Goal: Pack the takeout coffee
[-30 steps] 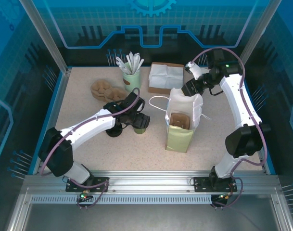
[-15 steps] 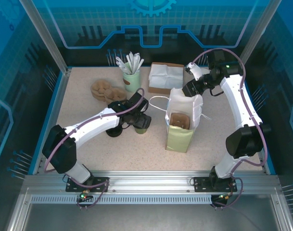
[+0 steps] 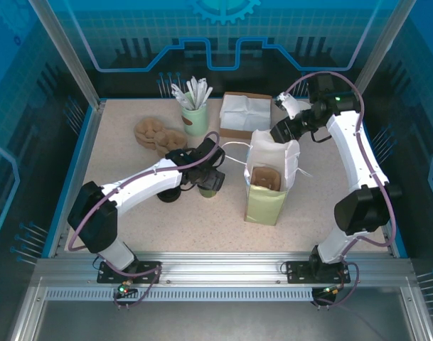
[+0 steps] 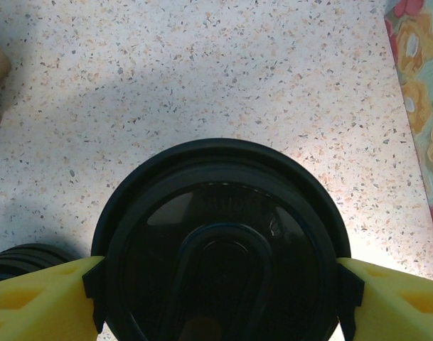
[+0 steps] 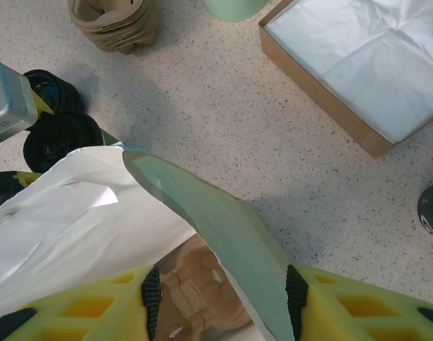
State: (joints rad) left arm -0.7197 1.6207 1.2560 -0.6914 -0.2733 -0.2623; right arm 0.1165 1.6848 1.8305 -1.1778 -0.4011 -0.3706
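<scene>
The coffee (image 4: 220, 241) stands on the table (image 4: 202, 64) just left of the bag (image 3: 267, 202), not yet packed. The left gripper (image 4: 220, 295) presses its pads on either side of the black lid, so the grasp looks made; the lift and the lowering in are left. A tray (image 3: 266, 177) sits inside the bag. At the far rim the right gripper (image 5: 220, 291) has its fingers apart, holding nothing.

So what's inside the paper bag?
A brown cardboard cup carrier stands inside the paper bag, visible through its open top. The bag's walls cover the carrier's lower part and the bag's bottom, so anything down there cannot be seen. The takeout coffee is outside.
</scene>
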